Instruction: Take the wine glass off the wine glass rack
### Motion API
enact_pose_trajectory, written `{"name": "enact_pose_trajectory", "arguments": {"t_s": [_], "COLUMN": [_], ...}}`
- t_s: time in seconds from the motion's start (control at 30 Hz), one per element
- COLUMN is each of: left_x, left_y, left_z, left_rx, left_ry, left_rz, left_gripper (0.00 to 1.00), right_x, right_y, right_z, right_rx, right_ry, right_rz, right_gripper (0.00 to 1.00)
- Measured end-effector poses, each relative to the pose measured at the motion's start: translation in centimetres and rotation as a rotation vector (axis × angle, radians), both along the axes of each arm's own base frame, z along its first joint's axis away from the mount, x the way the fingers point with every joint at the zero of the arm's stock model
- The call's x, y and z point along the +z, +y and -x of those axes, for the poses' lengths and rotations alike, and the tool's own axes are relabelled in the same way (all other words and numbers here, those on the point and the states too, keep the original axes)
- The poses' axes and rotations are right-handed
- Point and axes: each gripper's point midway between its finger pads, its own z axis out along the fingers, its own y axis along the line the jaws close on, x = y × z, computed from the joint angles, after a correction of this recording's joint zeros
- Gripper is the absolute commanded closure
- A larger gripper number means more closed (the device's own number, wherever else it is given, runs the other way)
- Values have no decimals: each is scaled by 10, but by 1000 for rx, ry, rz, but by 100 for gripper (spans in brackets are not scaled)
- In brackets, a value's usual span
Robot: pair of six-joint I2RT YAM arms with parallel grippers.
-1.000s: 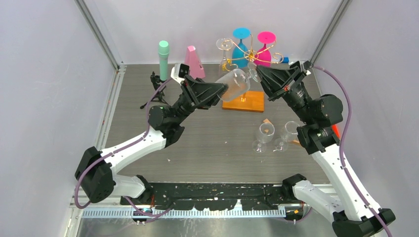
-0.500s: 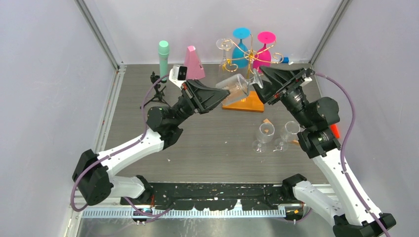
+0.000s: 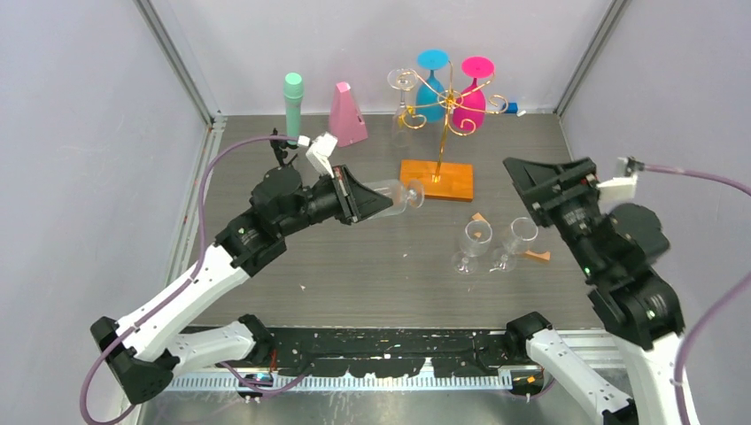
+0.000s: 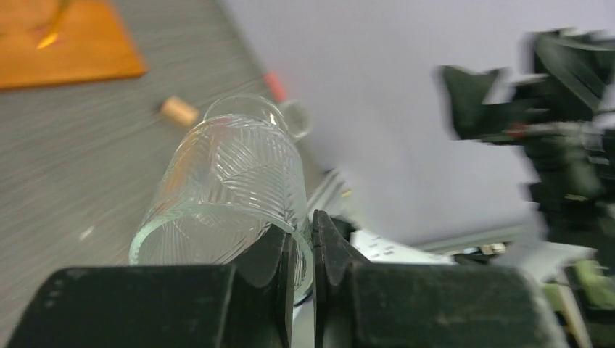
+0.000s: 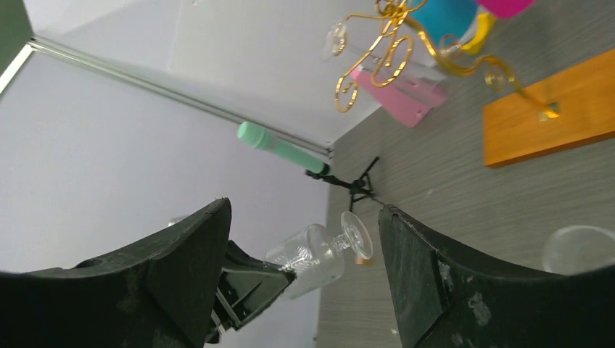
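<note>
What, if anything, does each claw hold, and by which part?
The left claw pinches the clear wine glass by the rim of its bowl; the right claw is open and holds nothing.

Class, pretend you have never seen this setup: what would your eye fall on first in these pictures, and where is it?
First, the patterned glass, held sideways in mid-air by the left end effector, which pinches its rim. Next, the gold rack at the back, with a blue glass and a pink glass hanging upside down from it.
</note>
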Motion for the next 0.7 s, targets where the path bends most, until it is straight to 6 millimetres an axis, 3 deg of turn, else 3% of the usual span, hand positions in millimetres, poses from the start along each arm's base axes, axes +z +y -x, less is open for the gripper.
{"name": "enact_pose_trajectory", "arguments": {"t_s": [0.17, 0.27, 0.4, 0.5, 0.7], "left_x": [-72, -127, -184, -200, -194], "left_y": [2, -14, -33, -44, -63], "left_z": [-15, -25, -29, -32, -38], "left_rx": [29, 9, -44, -80, -134], "left_ry": [110, 181, 230, 222, 159], "left_rz": [-343, -577, -845, -979, -1072], "left_gripper": [100, 100, 100, 100, 100], "right_x": [-20, -48, -85, -101, -104], "right_y": [-25, -25, -21, -24, -35], "right_z": [31, 29, 20, 18, 22], "right_rx": [-52, -43, -29, -41, -97], "right_ry": [45, 138, 259, 305, 299], "right_rz": [143, 203, 264, 293, 293], "right_gripper": [24, 27, 28, 28, 29]}}
